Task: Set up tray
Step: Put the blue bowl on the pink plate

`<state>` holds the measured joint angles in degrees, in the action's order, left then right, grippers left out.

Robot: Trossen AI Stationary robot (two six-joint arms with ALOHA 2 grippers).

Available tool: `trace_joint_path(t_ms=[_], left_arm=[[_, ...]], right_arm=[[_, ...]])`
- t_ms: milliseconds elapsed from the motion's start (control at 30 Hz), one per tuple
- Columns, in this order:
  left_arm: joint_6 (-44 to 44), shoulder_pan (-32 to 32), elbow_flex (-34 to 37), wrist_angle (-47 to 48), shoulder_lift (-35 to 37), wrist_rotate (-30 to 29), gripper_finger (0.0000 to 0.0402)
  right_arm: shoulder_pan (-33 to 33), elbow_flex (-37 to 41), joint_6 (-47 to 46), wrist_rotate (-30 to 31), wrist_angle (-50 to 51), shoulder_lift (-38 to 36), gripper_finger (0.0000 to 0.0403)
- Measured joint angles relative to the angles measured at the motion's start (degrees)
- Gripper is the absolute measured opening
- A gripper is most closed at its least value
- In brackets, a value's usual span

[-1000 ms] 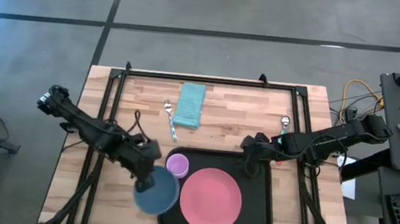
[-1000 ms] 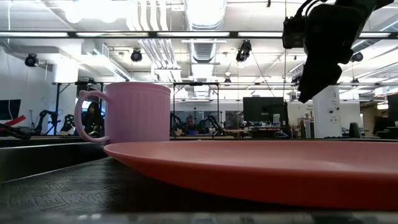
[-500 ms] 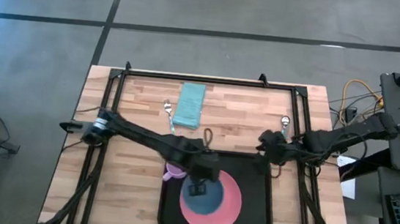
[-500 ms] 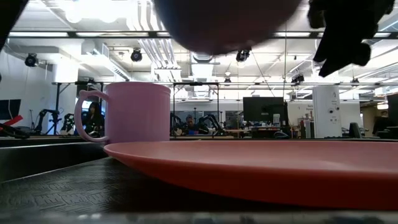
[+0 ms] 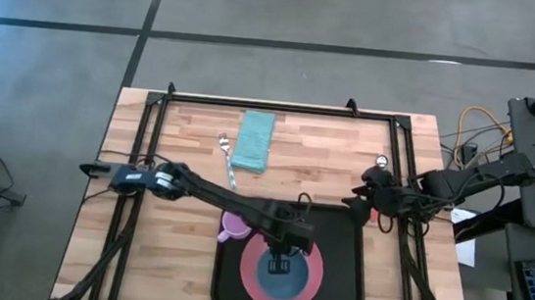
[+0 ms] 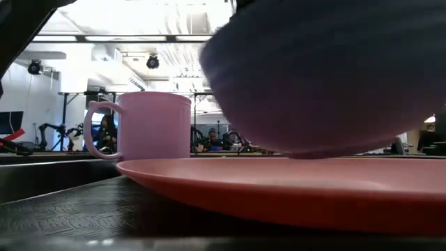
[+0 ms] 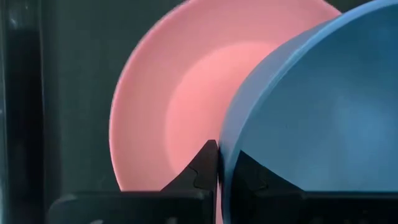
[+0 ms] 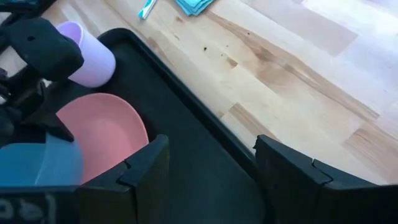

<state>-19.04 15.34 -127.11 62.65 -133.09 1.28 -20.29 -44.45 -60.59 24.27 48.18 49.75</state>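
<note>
Low view, nearest first: tray (image 6: 63, 209) floor, dark and textured, filled the foreground. The pink plate (image 6: 293, 188) lay flat on it, the blue bowl (image 6: 327, 77) just above the plate's centre; touching or not, could not tell. The pink mug (image 6: 150, 125) stood upright on the tray beyond the plate, handle out to the side.

Left gripper (image 5: 279, 263) was over the middle of the tray. In the left wrist view its fingers (image 7: 202, 169) were pinched narrow on the bowl's (image 7: 311, 118) rim, one finger inside, one outside, the plate (image 7: 168, 99) beneath.

High view: the tray (image 5: 347, 266) sat at the near edge of the wooden table (image 5: 190, 133), long axis left to right, long side facing the near edge. The plate (image 5: 247, 276) filled the tray's near half; the mug (image 5: 232, 228) stood at the tray's far left corner.

Right gripper (image 5: 361, 200) hovered at the tray's far right corner, fingers (image 8: 146, 171) partly open, holding nothing, the tray rim (image 8: 186, 87) running between them.

Beyond the tray: a teal cloth (image 5: 255, 139), a fork (image 5: 227, 159) beside it, a spoon (image 5: 380, 162) off to the right.

No readable writing or labels.
</note>
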Motion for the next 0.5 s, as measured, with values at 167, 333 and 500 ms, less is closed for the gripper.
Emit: trace_joint_path(t_ms=[167, 333, 500], left_arm=[[0.5, -0.4, 3.8, -4.0, 0.0, 0.1, 0.0], [0.3, -0.7, 6.5, -5.4, 0.0, 0.2, 0.0001], [0.3, -0.6, 6.1, -4.8, 0.1, -0.6, 0.0022]], right_arm=[[0.0, 0.0, 0.1, 0.0, 0.0, 2.2, 0.0224], [0.0, 0.0, -0.2, -0.6, 0.0, 4.1, 0.0224], [-0.1, 0.0, 0.4, -0.9, 0.0, 4.9, 0.0224]])
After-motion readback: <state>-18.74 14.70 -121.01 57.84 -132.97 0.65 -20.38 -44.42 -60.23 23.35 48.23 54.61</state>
